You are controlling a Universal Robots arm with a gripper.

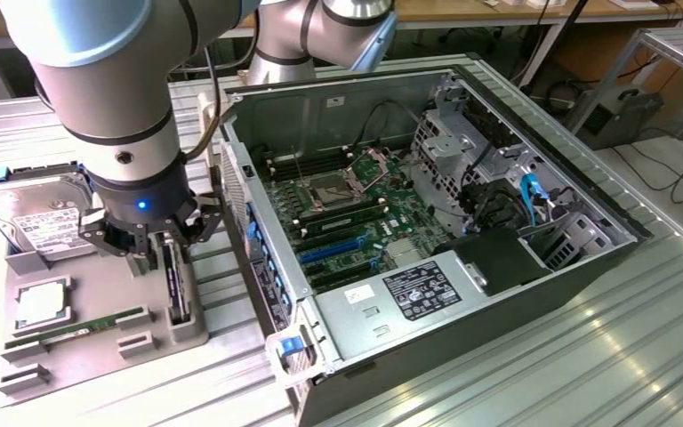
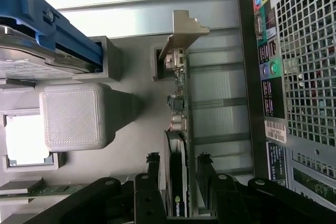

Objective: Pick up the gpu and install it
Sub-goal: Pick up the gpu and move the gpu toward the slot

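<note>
The gpu (image 1: 177, 298) stands on its edge in a slot of the grey parts holder (image 1: 81, 356), at the exterior view's left beside the open computer case (image 1: 437, 222). In the wrist view the gpu (image 2: 179, 95) shows edge-on, with its silver bracket (image 2: 185, 27) at the far end and its black cooler between the fingers. My gripper (image 1: 161, 262) is lowered over the card. The gripper (image 2: 178, 160) is open and straddles the card, with a narrow gap on each side of it.
On the holder also sit a silver hard drive (image 1: 39, 218), a processor (image 1: 39, 302) and a green memory stick (image 1: 81, 331). The case's motherboard (image 1: 354, 209) has blue slots (image 1: 330, 253). The case's rear panel (image 2: 294, 77) stands close beside the card.
</note>
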